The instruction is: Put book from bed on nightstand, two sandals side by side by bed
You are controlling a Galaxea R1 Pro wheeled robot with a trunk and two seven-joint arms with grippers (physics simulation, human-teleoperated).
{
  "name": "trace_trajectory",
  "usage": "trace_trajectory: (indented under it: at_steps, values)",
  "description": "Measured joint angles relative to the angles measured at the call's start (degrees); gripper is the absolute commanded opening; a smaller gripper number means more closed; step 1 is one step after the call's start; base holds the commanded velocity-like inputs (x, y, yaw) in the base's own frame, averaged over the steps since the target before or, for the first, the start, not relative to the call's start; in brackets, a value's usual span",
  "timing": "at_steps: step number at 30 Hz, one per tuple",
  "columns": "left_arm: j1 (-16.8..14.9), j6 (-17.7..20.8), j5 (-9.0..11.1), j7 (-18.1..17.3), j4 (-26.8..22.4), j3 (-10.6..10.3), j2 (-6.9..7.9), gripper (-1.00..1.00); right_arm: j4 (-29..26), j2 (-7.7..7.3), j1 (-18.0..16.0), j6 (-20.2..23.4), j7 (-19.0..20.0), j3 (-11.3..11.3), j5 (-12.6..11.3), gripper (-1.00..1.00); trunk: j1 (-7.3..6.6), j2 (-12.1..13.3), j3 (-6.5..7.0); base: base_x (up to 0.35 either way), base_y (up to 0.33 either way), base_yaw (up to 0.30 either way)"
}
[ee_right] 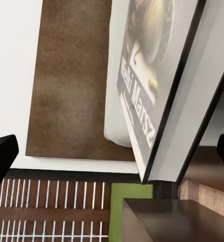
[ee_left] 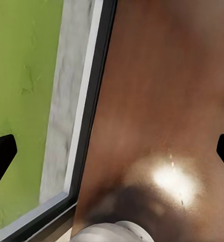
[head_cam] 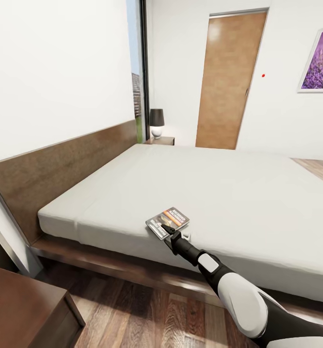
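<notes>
Right arm (head_cam: 239, 295): glossy white shells, black joints, grey inset panel (near wrist); slim black claw (head_cam: 170, 233).

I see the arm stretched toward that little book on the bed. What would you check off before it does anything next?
1. Book lies near the bed's edge: ok.
2. Right gripper is at the book's near edge: ok.
3. Fingers are closed firmly on the book: cannot tell.
4. Near nightstand top has free room: ok.
5. Far nightstand carries a lamp: less room, not ok.
6. Left gripper is open and free: ok.
</notes>
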Motion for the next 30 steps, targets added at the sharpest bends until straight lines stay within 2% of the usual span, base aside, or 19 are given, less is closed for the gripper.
trace_trajectory:
  at_steps: [30]
  values:
    - [0.05,0.0,0.0,-0.01,0.04,0.09,0.03,1.0,0.12,0.02,-0.22,0.92,-0.17,0.72,0.1,1.0,0.09,0.0,0.0,0.0,0.001,0.0]
